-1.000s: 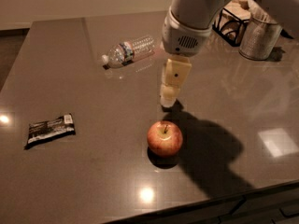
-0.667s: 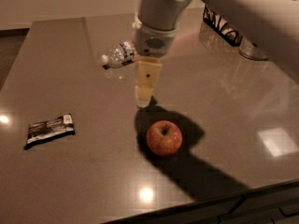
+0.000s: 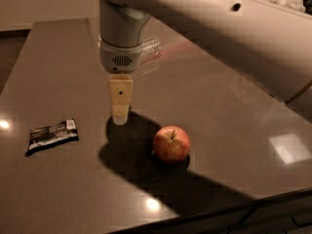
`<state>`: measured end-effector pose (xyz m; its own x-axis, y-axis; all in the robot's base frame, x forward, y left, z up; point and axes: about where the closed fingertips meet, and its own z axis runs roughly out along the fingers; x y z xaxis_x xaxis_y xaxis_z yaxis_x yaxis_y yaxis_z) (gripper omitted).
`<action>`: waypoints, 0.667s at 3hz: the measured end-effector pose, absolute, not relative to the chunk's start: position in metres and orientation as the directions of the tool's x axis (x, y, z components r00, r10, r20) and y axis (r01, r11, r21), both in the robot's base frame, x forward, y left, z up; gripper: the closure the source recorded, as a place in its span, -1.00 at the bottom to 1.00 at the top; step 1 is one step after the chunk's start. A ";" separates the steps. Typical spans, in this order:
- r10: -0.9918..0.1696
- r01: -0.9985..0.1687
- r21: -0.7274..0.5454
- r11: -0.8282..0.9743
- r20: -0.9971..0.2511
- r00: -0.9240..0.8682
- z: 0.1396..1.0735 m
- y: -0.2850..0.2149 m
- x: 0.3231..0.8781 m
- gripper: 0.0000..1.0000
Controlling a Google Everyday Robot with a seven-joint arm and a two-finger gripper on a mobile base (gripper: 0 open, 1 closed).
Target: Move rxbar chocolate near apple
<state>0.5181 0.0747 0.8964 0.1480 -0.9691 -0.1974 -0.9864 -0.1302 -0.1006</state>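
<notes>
Camera view: one moment, tabletop (image 3: 229,126) seen from above its near edge
Change: the gripper (image 3: 119,117) has travelled toward the left edge over the last second, leaving its earlier place beyond the apple (image 3: 171,143)
Gripper position: hanging from the arm (image 3: 219,28), tip low over the tabletop, between the apple and the rxbar chocolate (image 3: 52,136), nearer the apple
Gripper opening: cannot tell from this view; nothing is seen carried in it
Rxbar chocolate: lying flat near the left edge, white patch at its right end, unmoved, untouched, well apart from the apple
Apple: upright, stem up, toward the near edge at mid-width, unmoved, partly in the arm's shadow
Water bottle (image 3: 152,47): toward the far edge, mostly hidden behind the wrist, no part in the task
Step in hand: judged to be the approach to the bar, since the travel runs from the apple's side toward it
Task progress: early; pick-up not yet made, bar not yet near the apple
Next requirement: more travel toward the left edge, then descent squarely over the thin wrapper
Risk: the flat wrapper may slide on the smooth tabletop under a shallow grasp
</notes>
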 end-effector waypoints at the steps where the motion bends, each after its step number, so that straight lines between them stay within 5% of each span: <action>1: -0.969 -0.986 -0.100 -0.134 -0.196 0.152 0.896 0.077 0.517 -1.00; 2: -0.973 -0.987 -0.087 -0.132 -0.181 0.146 0.894 0.081 0.515 -1.00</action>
